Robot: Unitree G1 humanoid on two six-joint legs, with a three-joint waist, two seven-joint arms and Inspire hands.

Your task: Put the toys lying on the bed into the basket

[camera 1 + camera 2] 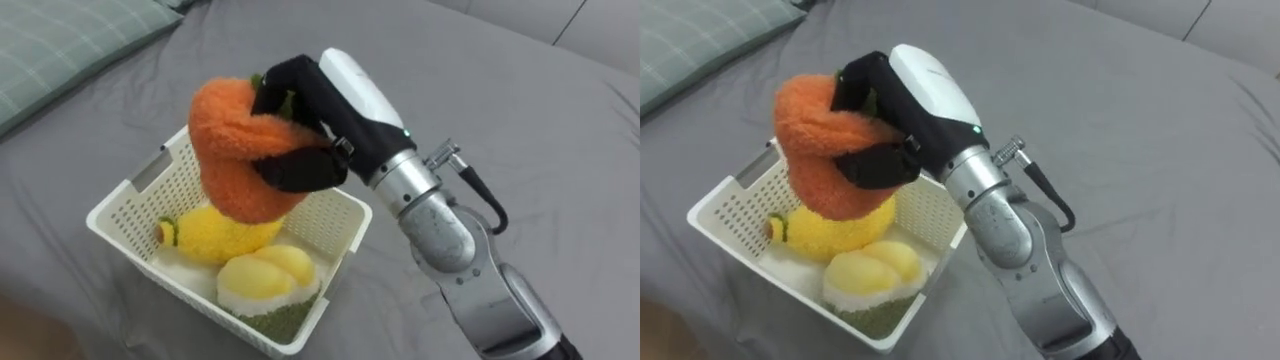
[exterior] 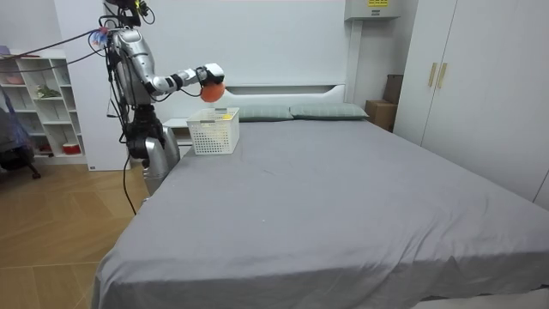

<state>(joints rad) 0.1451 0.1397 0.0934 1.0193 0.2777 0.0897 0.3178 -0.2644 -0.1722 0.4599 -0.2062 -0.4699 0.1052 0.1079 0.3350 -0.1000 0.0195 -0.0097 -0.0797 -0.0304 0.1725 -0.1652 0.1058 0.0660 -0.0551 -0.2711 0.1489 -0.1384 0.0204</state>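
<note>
Robot's standing beside the grey bed (image 2: 343, 206) at the room view's left, right hand (image 2: 208, 74) stretched out, clutching an orange toy (image 2: 213, 89) just above the white basket (image 2: 214, 135) near the pillows (image 2: 296, 112).

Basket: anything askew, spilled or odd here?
Nothing stands out. The white basket sits upright on the grey bed with yellow plush toys inside, and none have spilled. The right robot hand is curled round an orange plush toy above it.
</note>
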